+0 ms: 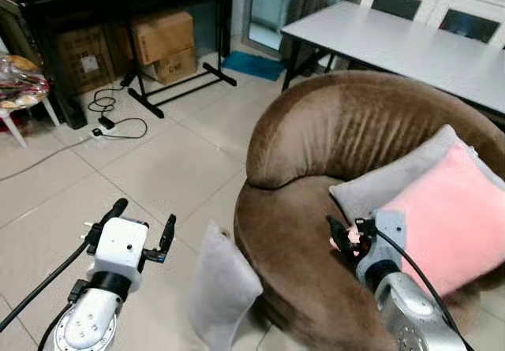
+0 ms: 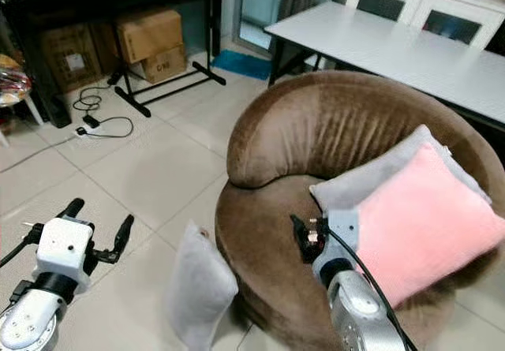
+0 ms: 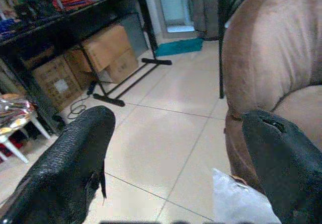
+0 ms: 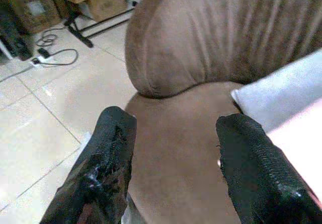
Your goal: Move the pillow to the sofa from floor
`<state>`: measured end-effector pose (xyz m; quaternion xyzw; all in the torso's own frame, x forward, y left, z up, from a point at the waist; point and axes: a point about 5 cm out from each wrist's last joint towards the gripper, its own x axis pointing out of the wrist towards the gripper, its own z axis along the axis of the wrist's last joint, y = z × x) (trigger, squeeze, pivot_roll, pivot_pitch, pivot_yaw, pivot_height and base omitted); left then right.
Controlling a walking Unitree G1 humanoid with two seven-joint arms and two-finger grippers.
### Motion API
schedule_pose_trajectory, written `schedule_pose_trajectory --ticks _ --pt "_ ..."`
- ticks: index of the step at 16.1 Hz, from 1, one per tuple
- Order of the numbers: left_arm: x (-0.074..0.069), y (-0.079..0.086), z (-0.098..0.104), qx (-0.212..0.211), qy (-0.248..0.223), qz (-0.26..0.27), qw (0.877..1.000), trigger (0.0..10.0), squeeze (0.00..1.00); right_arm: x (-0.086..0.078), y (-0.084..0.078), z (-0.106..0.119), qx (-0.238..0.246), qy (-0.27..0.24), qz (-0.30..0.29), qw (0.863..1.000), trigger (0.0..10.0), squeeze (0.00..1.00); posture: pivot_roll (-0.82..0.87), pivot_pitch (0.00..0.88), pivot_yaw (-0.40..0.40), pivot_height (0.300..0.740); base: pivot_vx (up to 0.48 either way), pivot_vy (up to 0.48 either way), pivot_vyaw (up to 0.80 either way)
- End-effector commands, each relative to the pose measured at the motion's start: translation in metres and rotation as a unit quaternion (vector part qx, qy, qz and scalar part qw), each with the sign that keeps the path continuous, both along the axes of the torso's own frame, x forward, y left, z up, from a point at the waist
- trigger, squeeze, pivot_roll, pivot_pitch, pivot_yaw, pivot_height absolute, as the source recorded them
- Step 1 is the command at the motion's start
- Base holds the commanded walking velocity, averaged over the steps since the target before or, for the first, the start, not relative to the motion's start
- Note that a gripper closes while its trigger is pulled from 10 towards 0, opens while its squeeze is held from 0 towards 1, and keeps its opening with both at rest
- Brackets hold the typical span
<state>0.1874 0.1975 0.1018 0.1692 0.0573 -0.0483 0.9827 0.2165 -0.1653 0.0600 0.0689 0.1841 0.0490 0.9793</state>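
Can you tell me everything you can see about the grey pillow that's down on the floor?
The grey pillow is soft-looking, plain light grey fabric, square-ish with pointed corners. It stands up on its edge on the pale tiled floor, tilted a little, leaning against the front of the round brown sofa. Nothing is holding it: the left end effector hangs open beside it, not touching, and the right end effector is open over the sofa seat.

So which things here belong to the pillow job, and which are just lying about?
Job:
- grey pillow leaning on the sofa's base, on the tiled floor
- round brown velvet sofa
- left gripper, open, beside the pillow
- right gripper, open, over the seat

Lying about:
- pink cushion
- cardboard boxes
- white table
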Motion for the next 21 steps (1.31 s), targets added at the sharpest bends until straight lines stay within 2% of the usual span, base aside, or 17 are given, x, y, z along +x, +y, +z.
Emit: schedule_pose_trajectory --ticks 1,5,8,12,17,21 --pt "0.001 -0.004 -0.001 -0.005 0.001 -0.007 1.000 10.0 0.00 0.001 -0.003 0.005 -0.005 -0.009 -0.008 1.000 10.0 0.00 -0.03 0.000 -0.038 0.740 0.000 0.266 0.00" --pt "0.003 -0.005 0.000 -0.006 -0.001 -0.007 1.000 10.0 0.00 0.008 -0.012 0.011 -0.016 -0.017 -0.014 1.000 10.0 0.00 -0.03 0.000 -0.043 0.740 0.000 0.471 0.00" --pt "0.002 -0.004 0.000 -0.006 -0.002 -0.002 1.000 10.0 0.00 0.012 -0.012 0.014 -0.019 -0.021 -0.004 1.000 10.0 0.00 -0.03 0.000 -0.047 0.740 0.000 0.480 0.00" --pt "0.004 -0.004 -0.001 -0.006 -0.003 0.014 1.000 10.0 0.00 0.013 0.000 0.016 -0.005 -0.020 0.019 1.000 10.0 0.00 -0.03 0.000 -0.052 0.740 0.000 0.000 0.00" --pt "0.008 0.002 0.001 -0.016 -0.007 0.030 0.999 10.0 0.00 0.014 0.000 0.014 0.005 -0.016 -0.011 1.000 10.0 0.00 -0.03 0.000 -0.051 0.740 0.000 0.000 0.00" --pt "0.008 0.002 0.001 -0.015 -0.007 0.026 1.000 10.0 0.00 0.015 -0.001 0.014 -0.011 -0.015 -0.019 1.000 10.0 0.00 -0.03 0.000 -0.047 0.740 0.265 0.000 0.00"
